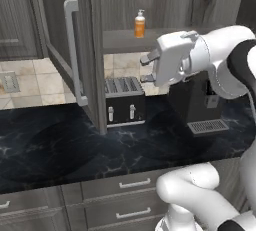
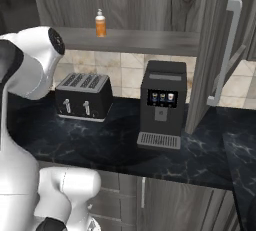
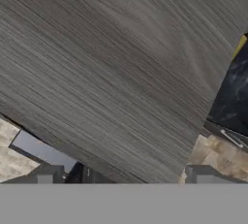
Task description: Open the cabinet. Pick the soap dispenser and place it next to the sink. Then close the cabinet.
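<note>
1. Both cabinet [image 1: 75, 60] doors swung wide; soap dispenser [image 1: 139, 24] upright on the shelf [image 2: 130, 40] inside, one of its kind.
2. Hand [image 1: 146, 70] in front of the cabinet, higher than that shelf, above the toaster [image 1: 125, 102], fingers spread wide, gripping nothing.
3. Risk, as judged: fingers clipping the shelf edge on the way in, or nudging the narrow bottle over before closing on it.
4. Further risk: elbow brushing the coffee machine [image 2: 161, 105] on the surface [image 1: 60, 150] while reaching.
5. Count: two open doors, one dispenser, one toaster, one coffee machine, one arm.
</note>
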{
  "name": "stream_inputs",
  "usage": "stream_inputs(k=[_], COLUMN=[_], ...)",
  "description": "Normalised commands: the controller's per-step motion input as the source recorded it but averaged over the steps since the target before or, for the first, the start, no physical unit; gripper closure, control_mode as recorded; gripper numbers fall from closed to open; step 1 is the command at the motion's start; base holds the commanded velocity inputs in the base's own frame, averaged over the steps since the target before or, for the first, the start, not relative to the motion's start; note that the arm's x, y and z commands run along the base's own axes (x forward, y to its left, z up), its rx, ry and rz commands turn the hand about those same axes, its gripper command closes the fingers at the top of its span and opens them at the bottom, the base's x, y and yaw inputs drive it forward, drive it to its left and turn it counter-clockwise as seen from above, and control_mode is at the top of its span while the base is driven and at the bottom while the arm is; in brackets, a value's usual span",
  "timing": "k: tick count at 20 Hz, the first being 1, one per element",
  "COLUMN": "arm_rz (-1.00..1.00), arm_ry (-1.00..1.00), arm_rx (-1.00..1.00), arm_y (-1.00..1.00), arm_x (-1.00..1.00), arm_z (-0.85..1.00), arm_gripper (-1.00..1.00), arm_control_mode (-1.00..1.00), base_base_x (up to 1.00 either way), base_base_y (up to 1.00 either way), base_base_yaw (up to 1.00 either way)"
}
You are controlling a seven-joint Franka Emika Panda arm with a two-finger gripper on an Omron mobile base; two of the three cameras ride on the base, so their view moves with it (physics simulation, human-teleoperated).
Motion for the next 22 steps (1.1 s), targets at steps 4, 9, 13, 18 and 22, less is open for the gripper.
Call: stream_inputs(k=[4,9,13,18,22], arm_rz=[-0.15,-0.14,-0.18,-0.25,-0.21], arm_ry=[0.0,0.01,0.07,0.06,0.03], arm_rx=[0.0,-0.01,-0.11,-0.22,-0.31], arm_y=[-0.57,-0.48,-0.49,-0.38,-0.09], arm_x=[-0.82,-0.63,-0.03,0.03,0.22], arm_z=[0.05,0.21,0.07,0.0,0.0], arm_gripper=[-1.0,-1.0,-1.0,-1.0,-1.0], arm_control_mode=[-1.0,-1.0,-1.0,-1.0,-1.0], base_base_x=[0.0,0.0,0.0,0.0,0.0], base_base_y=[0.0,0.0,0.0,0.0,0.0], base_base_yaw=[0.0,0.0,0.0,0.0,0.0])
